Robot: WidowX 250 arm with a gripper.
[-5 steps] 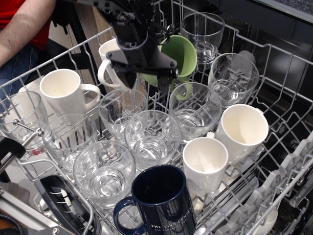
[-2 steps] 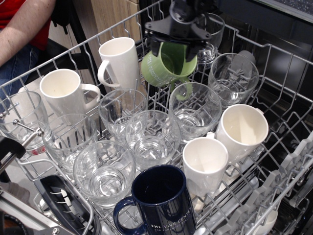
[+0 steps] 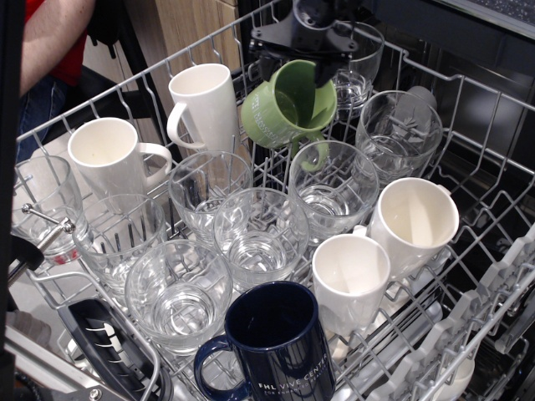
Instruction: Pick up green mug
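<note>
The green mug [image 3: 280,113] lies tilted in the wire dishwasher rack [image 3: 468,92] at the back centre, its mouth facing right and up and its handle [image 3: 311,150] hanging below. White lettering shows on its left side. My black gripper [image 3: 298,60] hangs right above the mug's upper rim. Its fingers [image 3: 261,52] are spread to the left and right of the rim, open and not closed on the mug.
A tall white mug [image 3: 203,104] stands left of the green mug. Other white mugs [image 3: 113,154] [image 3: 411,221] [image 3: 349,276], several clear glasses [image 3: 333,184] [image 3: 358,54] and a navy mug [image 3: 274,338] fill the rack. A person's arm [image 3: 52,33] is at top left.
My gripper has moved right and back from in front of the tall white mug to above the green mug. A dark bar now shows at the left edge.
</note>
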